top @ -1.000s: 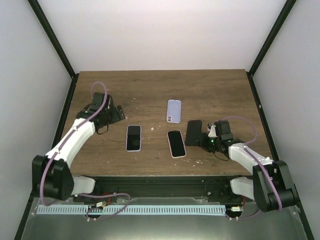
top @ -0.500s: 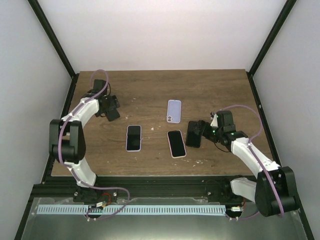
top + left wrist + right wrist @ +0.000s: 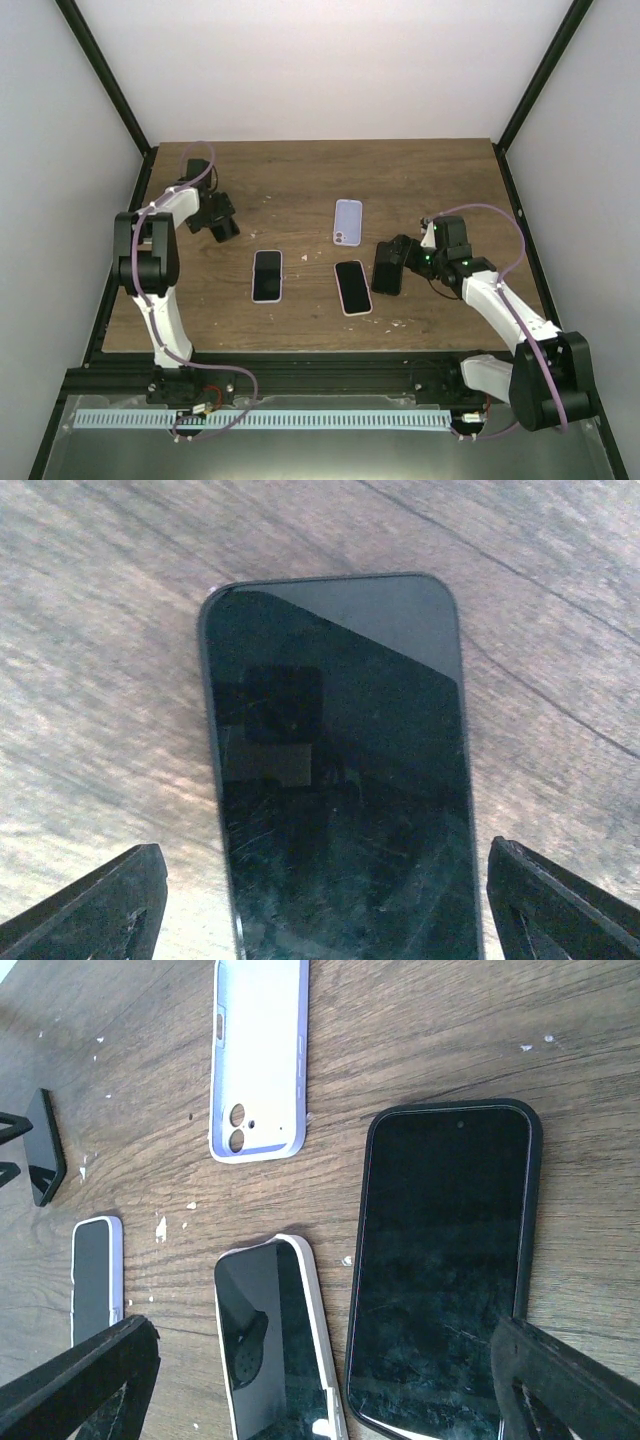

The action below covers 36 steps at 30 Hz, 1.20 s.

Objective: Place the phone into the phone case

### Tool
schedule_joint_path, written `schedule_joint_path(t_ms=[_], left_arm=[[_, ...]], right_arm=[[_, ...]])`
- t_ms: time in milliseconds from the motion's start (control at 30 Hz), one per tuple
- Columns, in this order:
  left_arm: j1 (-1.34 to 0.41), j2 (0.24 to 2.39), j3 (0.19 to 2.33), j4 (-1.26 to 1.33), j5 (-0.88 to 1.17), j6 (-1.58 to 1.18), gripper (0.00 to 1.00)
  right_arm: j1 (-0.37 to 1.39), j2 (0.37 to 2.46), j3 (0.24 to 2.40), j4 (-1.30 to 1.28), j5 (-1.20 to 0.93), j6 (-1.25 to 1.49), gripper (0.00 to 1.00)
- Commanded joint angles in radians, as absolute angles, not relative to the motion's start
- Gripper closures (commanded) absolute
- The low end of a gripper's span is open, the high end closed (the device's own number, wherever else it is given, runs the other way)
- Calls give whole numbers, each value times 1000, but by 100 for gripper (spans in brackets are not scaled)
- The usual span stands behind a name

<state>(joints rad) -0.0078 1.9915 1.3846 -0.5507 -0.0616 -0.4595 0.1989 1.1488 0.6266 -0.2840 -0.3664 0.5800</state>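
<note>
A bare black phone (image 3: 340,770) lies flat on the wood at the far left, screen up. My left gripper (image 3: 330,910) is open just above it, one finger on each side of it and neither touching; the top view shows this gripper (image 3: 216,216) too. An empty lilac phone case (image 3: 347,221) lies at the table's middle back and shows in the right wrist view (image 3: 257,1055). My right gripper (image 3: 405,262) is open and empty over a phone in a black case (image 3: 440,1260).
A phone in a white case (image 3: 352,287) lies left of the black-cased phone (image 3: 387,268). A smaller phone in a pale case (image 3: 267,275) lies further left. White crumbs dot the wooden table (image 3: 420,180). Black frame posts stand at both back corners.
My left arm has come down at the far left, its gripper staying over the black phone. My right gripper has shifted slightly back beside the black-cased phone.
</note>
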Motion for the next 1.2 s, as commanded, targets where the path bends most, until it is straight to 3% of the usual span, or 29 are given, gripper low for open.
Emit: schedule_joint_path(t_ms=[0,333,700,1033,1167], left_arm=[[-9,2044,1454,-554,-33,-440,12],[-9,2115,1459,-546,-2,-453,15],[-9,2142,1519,-611,-34,-427,28],[-14,2174,1600,-709,-51,-407,15],[-18,2195,1607,-707,-49,-397,18]], right_arm=[[206,1153,669,-269,-369,577,8],[252,1167,670,-261,-356,584,8],[277,1318,777,-209,-320,579,9],[323,1590,974,-194,-162,531,6],[341,1698,1039,-191,-131,542,12]])
